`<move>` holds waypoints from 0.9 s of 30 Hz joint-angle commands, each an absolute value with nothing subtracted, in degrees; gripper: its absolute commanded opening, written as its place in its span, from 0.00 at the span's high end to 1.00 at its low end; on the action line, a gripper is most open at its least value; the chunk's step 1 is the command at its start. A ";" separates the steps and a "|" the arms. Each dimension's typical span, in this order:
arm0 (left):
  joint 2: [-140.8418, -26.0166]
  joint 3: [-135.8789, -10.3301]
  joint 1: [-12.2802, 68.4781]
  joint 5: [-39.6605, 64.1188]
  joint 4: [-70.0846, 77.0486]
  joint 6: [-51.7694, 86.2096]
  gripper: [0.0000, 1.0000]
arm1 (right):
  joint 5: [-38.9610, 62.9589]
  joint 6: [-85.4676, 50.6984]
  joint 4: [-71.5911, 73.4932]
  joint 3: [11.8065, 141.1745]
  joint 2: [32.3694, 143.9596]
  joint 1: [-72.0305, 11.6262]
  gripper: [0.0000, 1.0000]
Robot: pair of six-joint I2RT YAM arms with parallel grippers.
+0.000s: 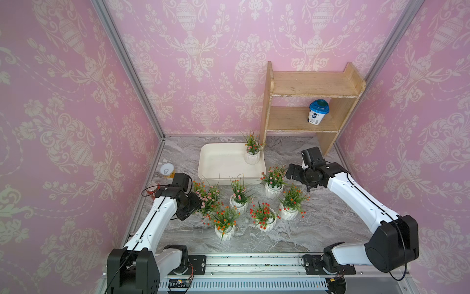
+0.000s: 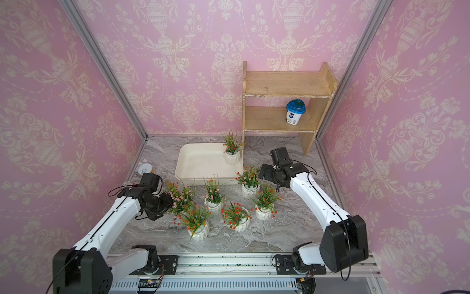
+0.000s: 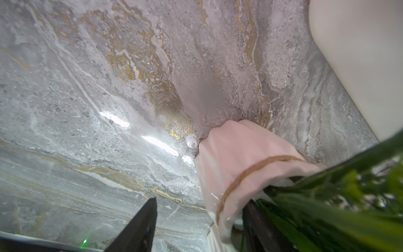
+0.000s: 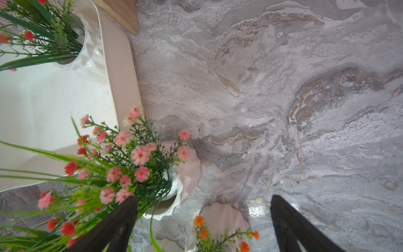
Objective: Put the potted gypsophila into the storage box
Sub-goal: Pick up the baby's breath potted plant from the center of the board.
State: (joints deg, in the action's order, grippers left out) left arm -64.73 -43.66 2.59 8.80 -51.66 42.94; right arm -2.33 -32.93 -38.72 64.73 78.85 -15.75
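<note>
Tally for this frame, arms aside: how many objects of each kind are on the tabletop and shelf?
Potted gypsophila: 7
Storage box: 1
Wooden shelf: 1
Blue-lidded cup: 1
Can: 1
Clear jar: 1
Total: 12

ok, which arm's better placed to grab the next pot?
Left. The left gripper straddles the wall of a pot: one finger outside, the other apparently inside the rim. The right gripper hangs open over the table, the nearest pot beside one finger, not between them.
</note>
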 commanded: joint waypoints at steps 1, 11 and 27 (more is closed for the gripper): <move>-65.39 -42.45 3.07 6.38 -52.12 42.11 0.39 | -2.35 -32.06 -38.76 63.65 77.20 -15.38 0.03; -65.65 -42.36 3.16 4.49 -51.59 41.38 0.56 | -2.45 -32.21 -38.79 63.40 77.17 -15.38 0.03; -66.08 -41.04 3.34 3.34 -51.01 40.63 0.70 | -2.64 -32.31 -38.67 62.67 76.74 -15.23 0.03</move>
State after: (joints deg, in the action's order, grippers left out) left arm -65.10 -43.55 3.25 7.14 -49.21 41.63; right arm -2.33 -32.93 -38.54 63.42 78.78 -15.70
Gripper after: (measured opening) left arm 0.298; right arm 0.975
